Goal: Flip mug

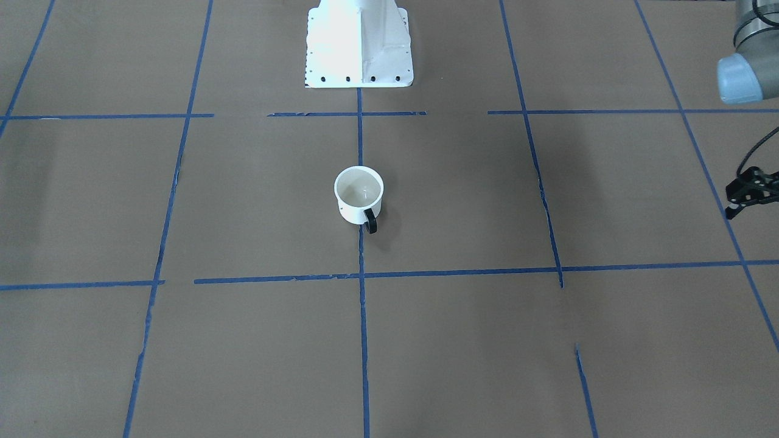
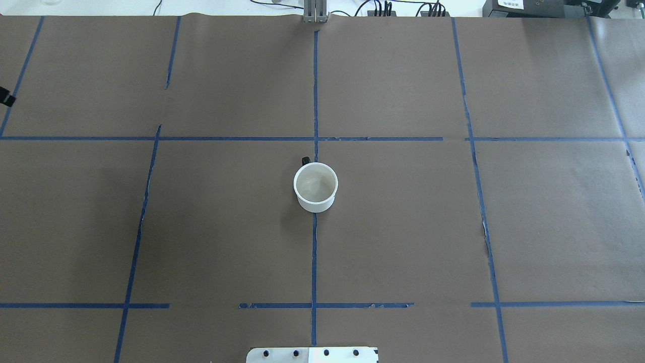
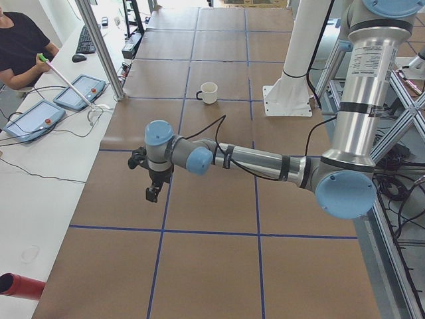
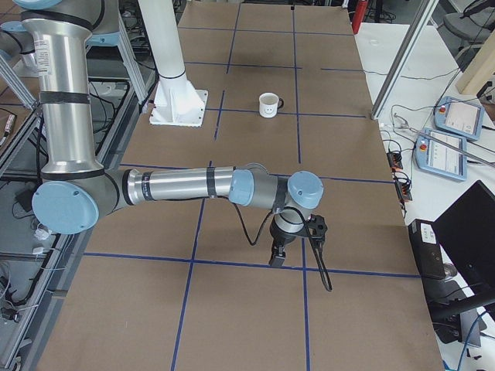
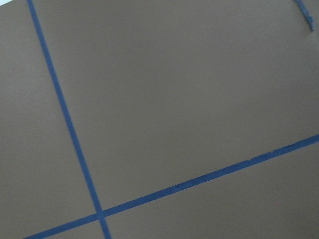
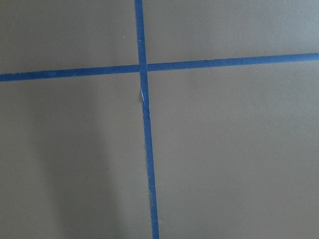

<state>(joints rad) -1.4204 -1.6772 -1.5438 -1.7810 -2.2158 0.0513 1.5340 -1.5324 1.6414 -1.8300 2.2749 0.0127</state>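
The mug stands upright at the table's middle, its mouth up and its pale inside showing. Its black handle points away from the robot. It also shows in the overhead view, in the left view, and in the right view with its smiley face. My left gripper hangs over the table's left end, far from the mug and cut by the frame edge; it is open. My right gripper hangs over the right end, far from the mug; it is open. Both hold nothing that I can see.
The brown table cover carries a grid of blue tape. The white robot base stands behind the mug. A metal post, control tablets and an operator are beyond the far edge.
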